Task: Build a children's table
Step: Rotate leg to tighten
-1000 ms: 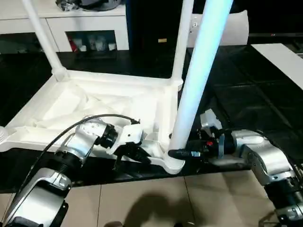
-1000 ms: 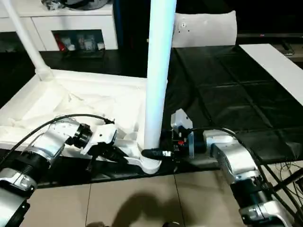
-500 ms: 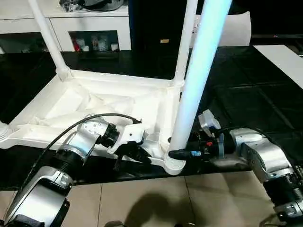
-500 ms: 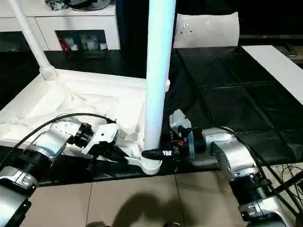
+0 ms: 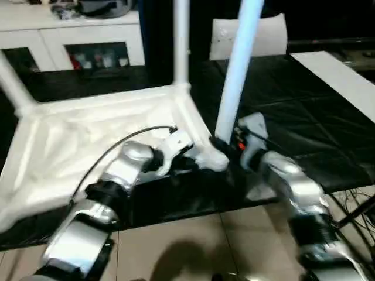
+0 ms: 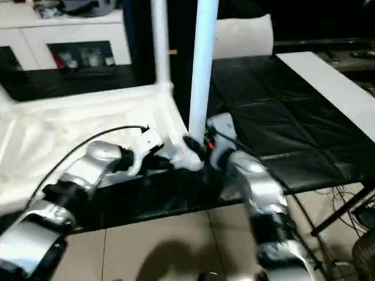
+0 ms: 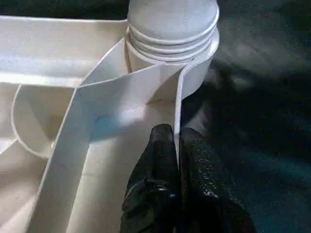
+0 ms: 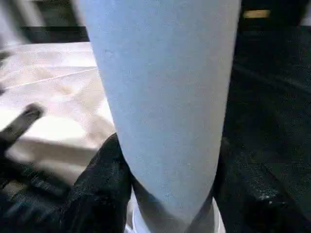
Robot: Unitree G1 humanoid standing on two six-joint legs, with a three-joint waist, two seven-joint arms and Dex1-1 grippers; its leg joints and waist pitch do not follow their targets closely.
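Your right gripper is clamped around the upright leg at centre frame, seating it; your left gripper pinches the tabletop's rib, steadying it.

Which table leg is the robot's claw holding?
The near leg at the table's front corner, gripped by the right claw. The other legs stand farther back, untouched.

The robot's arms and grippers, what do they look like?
Both forearms are rounded silver shells with black joint bands. A thin black cable arcs over the left arm to a white wrist block. The right arm has a white wrist housing with a small red spot. Each gripper's fingers are glossy black.
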